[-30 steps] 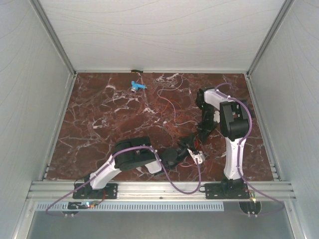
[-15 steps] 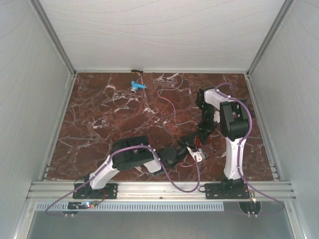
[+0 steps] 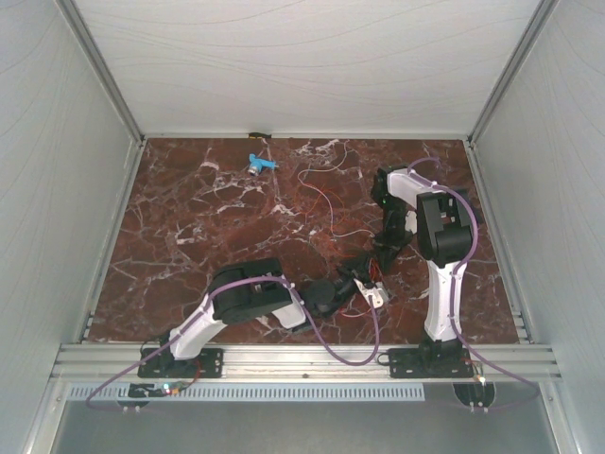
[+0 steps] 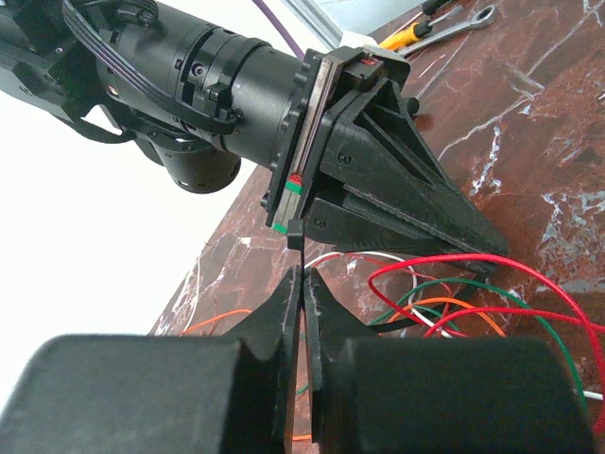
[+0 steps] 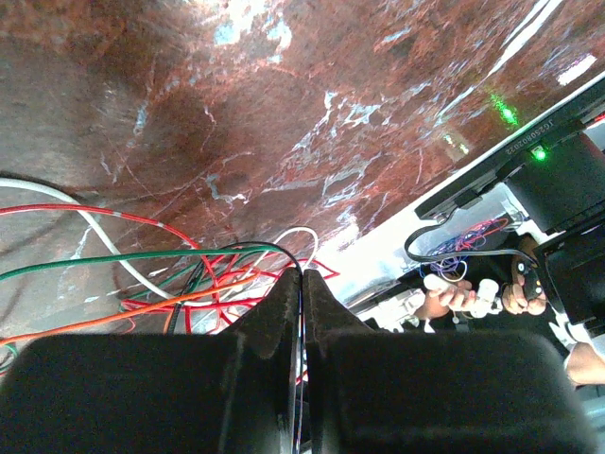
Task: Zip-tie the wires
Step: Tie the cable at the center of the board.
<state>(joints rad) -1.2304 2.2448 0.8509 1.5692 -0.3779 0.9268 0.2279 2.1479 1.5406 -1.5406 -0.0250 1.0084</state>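
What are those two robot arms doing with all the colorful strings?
Both arms reach low over a tangle of thin wires lying on the marble table. The left gripper and the right gripper are close together right at the tangle, and both are shut. The wires curl loosely and are not bundled yet. Whether either gripper is pinching a wire is too hard to tell.

table: I see a dark red marble top (image 3: pixel 189 236) with white veins | far edge: a small blue-and-white plastic piece (image 3: pixel 260 163) lies near the white back wall (image 3: pixel 312 66) | my left view, top corner: a metal wrench (image 4: pixel 468 21) just beside a yellow-handled tool (image 4: pixel 408 36), both on the marble | near edge: an aluminium rail (image 3: pixel 302 357)
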